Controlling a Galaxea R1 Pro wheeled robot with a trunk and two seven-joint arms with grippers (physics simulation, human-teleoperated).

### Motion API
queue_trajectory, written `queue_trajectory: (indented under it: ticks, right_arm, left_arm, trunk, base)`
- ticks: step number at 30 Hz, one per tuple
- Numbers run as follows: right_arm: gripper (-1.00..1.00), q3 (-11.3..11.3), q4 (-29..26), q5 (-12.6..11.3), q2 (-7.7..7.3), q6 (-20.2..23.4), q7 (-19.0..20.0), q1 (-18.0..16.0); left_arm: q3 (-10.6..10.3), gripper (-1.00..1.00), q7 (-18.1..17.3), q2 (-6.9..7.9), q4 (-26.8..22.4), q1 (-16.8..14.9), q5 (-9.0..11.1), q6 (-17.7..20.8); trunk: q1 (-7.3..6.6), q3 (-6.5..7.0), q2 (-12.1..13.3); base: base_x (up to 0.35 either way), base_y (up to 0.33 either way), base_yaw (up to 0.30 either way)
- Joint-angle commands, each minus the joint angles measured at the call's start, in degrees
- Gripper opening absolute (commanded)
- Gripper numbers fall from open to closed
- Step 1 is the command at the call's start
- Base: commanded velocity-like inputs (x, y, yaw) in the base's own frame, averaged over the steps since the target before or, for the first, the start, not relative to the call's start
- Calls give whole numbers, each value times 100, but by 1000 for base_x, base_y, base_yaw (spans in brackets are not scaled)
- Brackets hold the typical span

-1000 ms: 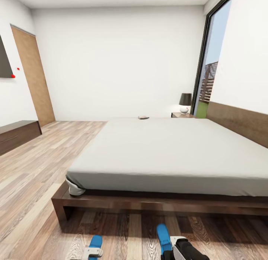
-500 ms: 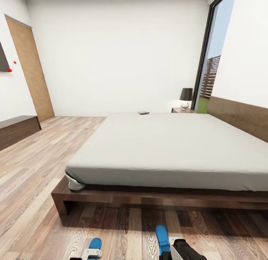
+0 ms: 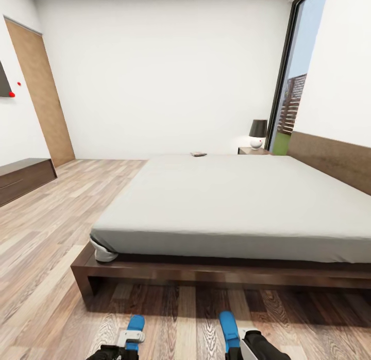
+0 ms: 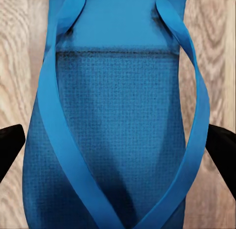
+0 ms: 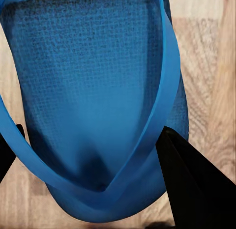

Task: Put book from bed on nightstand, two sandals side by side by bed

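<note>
The bedroom had white walls, a wood-plank floor (image 3: 46, 231), a tan door (image 3: 44, 94) at upper left and a tall black-framed window (image 3: 296, 76) at upper right. The big bed (image 3: 232, 205) filled the middle of the head view, and the book (image 3: 198, 154) lay on the far edge of its grey mattress. Beyond, right of centre, stood the nightstand (image 3: 253, 150) with a dark-shaded lamp (image 3: 257, 134) on it. Down at the bottom edge, the left gripper (image 4: 118, 150) had its black fingers (image 4: 10, 148) either side of one blue sandal (image 3: 135, 329); closed or not, I could not tell. The right gripper (image 5: 93, 160) sat likewise around the second sandal (image 3: 228, 326), its grip unclear too. A dark bench (image 3: 23, 178) stood at mid left.
</note>
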Motion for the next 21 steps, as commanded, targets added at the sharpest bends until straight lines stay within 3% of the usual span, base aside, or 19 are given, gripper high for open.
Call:
queue_trajectory:
  ticks: [1, 8, 13, 21]
  right_arm:
    - [-100, 44, -31, -67, -23, 27, -52, -1]
    - [-100, 105, -72, -50, -48, -7, -44, -1]
    - [-100, 106, -70, -52, -56, -36, -41, 3]
    - [-100, 107, -55, -49, -54, -441, -34, 15]
  left_arm:
    - [-50, -100, 34, 9, -114, -47, 53, 43]
    - [-42, -100, 27, 26, -259, -140, 45, 15]
    - [-48, -100, 51, 27, -269, -145, 45, -10]
    - [-51, -100, 49, 27, -271, -146, 48, -30]
  trunk:
    - [-1, -6, -2]
    - [-1, -6, -2]
    - [12, -117, -9]
    - [32, -294, -20]
  base:
    - [0, 0, 0]
    - [0, 0, 0]
    - [0, 0, 0]
    - [0, 0, 0]
